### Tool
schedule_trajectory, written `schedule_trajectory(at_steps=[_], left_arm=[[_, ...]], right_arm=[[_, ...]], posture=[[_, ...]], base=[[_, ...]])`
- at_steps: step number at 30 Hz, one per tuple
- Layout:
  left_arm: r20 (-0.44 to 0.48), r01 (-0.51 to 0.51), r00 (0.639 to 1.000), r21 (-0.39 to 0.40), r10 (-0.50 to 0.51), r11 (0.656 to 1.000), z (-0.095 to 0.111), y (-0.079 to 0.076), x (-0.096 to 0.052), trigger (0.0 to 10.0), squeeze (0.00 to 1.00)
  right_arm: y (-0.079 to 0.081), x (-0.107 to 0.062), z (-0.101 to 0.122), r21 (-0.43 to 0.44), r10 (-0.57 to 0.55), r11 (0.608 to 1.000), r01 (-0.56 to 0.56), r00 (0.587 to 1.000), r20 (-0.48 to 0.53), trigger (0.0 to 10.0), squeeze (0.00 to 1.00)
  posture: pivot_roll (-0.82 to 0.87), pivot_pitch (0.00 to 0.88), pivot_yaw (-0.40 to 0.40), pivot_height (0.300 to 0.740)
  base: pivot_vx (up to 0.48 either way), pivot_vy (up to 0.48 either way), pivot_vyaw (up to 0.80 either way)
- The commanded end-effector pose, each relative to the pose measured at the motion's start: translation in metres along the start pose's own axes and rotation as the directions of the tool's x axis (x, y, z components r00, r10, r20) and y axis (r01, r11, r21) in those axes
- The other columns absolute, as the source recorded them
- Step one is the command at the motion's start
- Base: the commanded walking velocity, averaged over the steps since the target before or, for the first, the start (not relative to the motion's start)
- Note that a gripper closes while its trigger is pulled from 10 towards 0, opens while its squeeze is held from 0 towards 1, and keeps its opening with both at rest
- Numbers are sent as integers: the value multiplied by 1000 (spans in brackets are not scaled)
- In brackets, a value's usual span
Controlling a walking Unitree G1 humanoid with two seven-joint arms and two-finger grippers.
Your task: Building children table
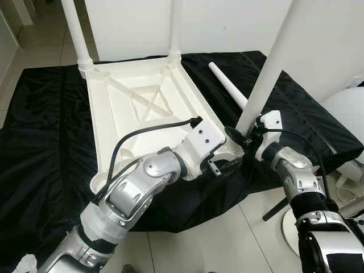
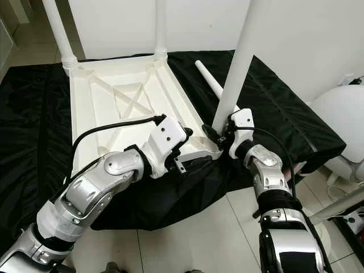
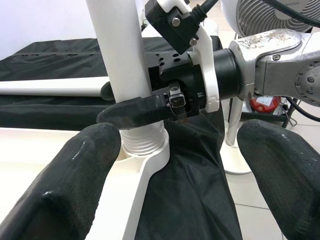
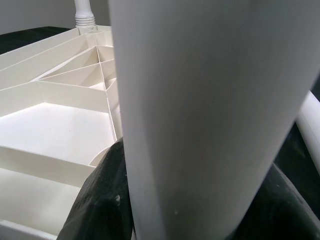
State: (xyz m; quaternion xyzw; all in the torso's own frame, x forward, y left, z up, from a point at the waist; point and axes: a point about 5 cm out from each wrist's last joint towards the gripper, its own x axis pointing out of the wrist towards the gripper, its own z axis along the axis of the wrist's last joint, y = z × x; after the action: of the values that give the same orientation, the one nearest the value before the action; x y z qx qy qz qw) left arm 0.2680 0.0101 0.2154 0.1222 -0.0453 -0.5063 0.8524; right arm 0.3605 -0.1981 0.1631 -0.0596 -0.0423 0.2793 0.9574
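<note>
Tabletop [image 1: 142, 108] lies upside down on a black cloth [image 1: 45, 131], centre-left of the head view, ribs up; 2 legs stand in the far corners at the top of frame, leg 1 [image 1: 77, 34] upper left, leg 2 [image 1: 175, 28] top centre; leg 3 [image 1: 273, 62] stands tilted in the near right corner socket, running up to the upper right; leg 4 [image 1: 227, 85] lies loose on the cloth, right of the tabletop. Judged progress: 2 legs seated, leg 3 in hand and probably being seated or screwed in, leg 4 and the near left corner left to do, then turning the table upright. Right gripper [image 3: 145, 107] is closed around leg 3 just above the socket collar; fingers pressed to both sides of the tube. Left gripper [image 1: 224, 166] sits at the near right corner, lower centre of frame; fingers [image 3: 75, 170] spread wide with nothing between them, 1 resting at the tabletop edge. Left wrist view gives what the head views lack: the threaded collar at the base of leg 3 and the right finger across it, plus a fan [image 3: 250, 17] at upper right. Right wrist view gives the rib pattern close up and leg 3 filling the grasp; seating depth not readable there.
</note>
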Motion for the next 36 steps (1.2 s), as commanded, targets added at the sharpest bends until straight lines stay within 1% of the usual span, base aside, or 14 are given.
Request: schedule_trajectory(at_steps=[1,8,16,19,23,24,26,29,30,31,32,33,34,36], left_arm=[[-2,55,999,1,-55,999,1,-1,0,10000,0],[-4,51,999,-1,-51,999,1,-1,0,10000,0],[-4,43,999,-7,-43,999,0,-1,-1,10000,0],[-8,34,999,-8,-34,999,-1,0,-1,10000,0],[-8,32,999,-8,-32,999,-1,0,0,10000,0],[-8,31,999,-8,-31,1000,-1,0,0,10000,0],[-9,30,1000,-8,-30,1000,-2,0,0,10000,0],[-9,25,1000,-7,-25,1000,-2,1,0,10000,0],[-11,18,1000,-5,-18,1000,-2,3,0,10000,0],[-11,18,1000,-5,-18,1000,-2,3,0,10000,0],[-13,10,1000,-3,-10,1000,-3,5,0,10000,0],[-13,10,1000,-3,-10,1000,-3,5,0,10000,0],[-15,2,1000,0,-2,1000,-3,6,0,10000,0],[-17,-9,1000,3,9,1000,-4,9,0,10000,0]], right_arm=[[-1,-4,-14,41,-14,999,17,998,-66,10000,0],[-3,-3,-23,65,-147,986,156,981,-125,10000,0],[6,3,-25,79,-248,963,258,962,-118,10000,0],[13,6,-25,145,-424,887,439,897,-127,10000,0],[16,6,-25,145,-464,865,480,876,-131,10000,0],[25,8,-25,159,-569,794,586,810,-142,10000,0],[28,9,-25,168,-607,762,625,781,-147,10000,0],[34,10,-24,191,-624,743,642,767,-150,10000,0],[42,12,-21,210,-660,709,674,738,-139,10000,0],[42,12,-21,210,-660,709,674,738,-139,10000,0],[48,11,-18,214,-704,669,712,699,-123,10000,0],[48,11,-18,214,-704,669,712,699,-123,10000,0],[53,9,-14,249,-736,631,735,668,-108,10000,0],[58,7,-8,254,-741,633,732,667,-78,10000,0]], posture=[[10,63,-9,740],[8,70,-15,740],[8,73,-21,740],[7,71,-24,740],[7,71,-24,740],[3,60,-27,740],[3,60,-27,740],[3,59,-26,740],[3,55,-24,740],[3,55,-24,740],[1,54,-24,740],[1,54,-24,740],[5,51,-27,740],[1,49,-24,740]], base=[[0,0,0],[0,0,0],[0,0,0],[0,0,0],[0,0,0],[0,0,0],[0,0,0],[0,0,0],[0,0,0],[0,0,0],[0,0,0],[0,0,0],[0,0,0],[0,0,0]])
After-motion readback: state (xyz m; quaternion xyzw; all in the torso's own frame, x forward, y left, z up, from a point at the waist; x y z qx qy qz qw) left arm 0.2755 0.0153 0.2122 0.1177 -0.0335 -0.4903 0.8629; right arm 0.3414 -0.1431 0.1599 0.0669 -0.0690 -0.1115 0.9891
